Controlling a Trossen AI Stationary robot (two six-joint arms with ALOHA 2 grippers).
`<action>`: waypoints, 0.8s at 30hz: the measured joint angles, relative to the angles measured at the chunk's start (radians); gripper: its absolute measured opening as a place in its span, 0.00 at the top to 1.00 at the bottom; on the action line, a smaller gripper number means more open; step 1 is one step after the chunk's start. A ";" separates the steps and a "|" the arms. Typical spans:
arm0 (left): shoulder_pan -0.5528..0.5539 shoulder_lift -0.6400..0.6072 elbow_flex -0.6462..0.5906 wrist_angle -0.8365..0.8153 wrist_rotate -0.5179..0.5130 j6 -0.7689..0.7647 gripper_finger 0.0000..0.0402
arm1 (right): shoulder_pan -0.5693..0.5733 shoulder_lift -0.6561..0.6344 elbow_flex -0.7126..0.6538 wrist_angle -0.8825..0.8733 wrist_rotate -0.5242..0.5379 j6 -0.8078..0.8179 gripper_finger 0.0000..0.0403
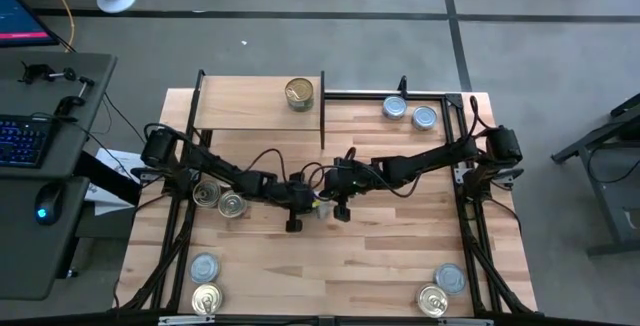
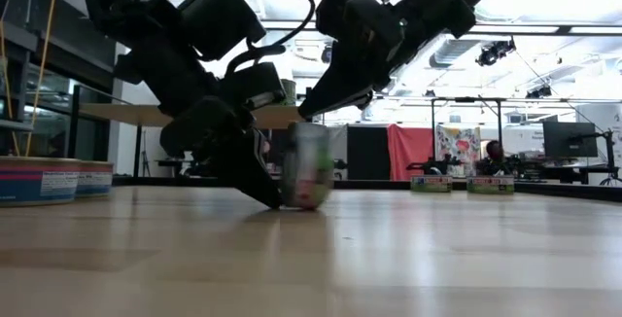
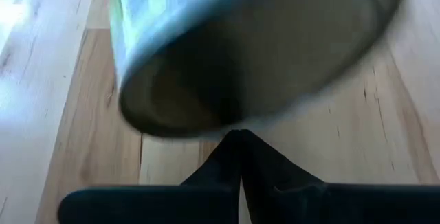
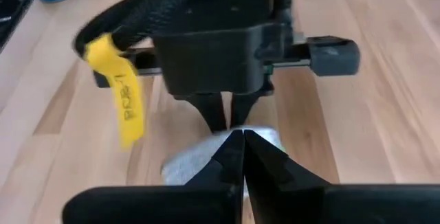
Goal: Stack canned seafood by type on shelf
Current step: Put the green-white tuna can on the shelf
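Filling the left wrist view, a tipped tin (image 3: 254, 45) stands on its edge at the middle of the table (image 1: 380, 266), just ahead of the left gripper (image 3: 237, 159), whose jaws are pressed together with nothing between them; their tips seem to touch or nearly touch the tin's underside. Judged from the whole layout, the sorting is barely begun: the shelf (image 1: 240, 103) at the far left of the table carries only one gold-topped stack of tins. Left to move are two silver-topped tins (image 1: 410, 113) at the far right, two tins (image 1: 219, 199) under the left arm, a silver and gold pair (image 1: 204, 284) at the near left corner, and another such pair (image 1: 441, 289) at the near right. From the opposite side the right gripper (image 4: 237, 157) meets the same tipped tin; its jaws are also clenched empty, tips against the tin's pale top. Neither gripper grasps it, so it looks propped between them and may roll or topple.
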 joint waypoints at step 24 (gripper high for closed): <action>0.150 -0.310 -0.005 -0.437 0.169 0.149 1.00 | 0.077 -0.218 0.079 -0.324 -0.019 0.462 0.63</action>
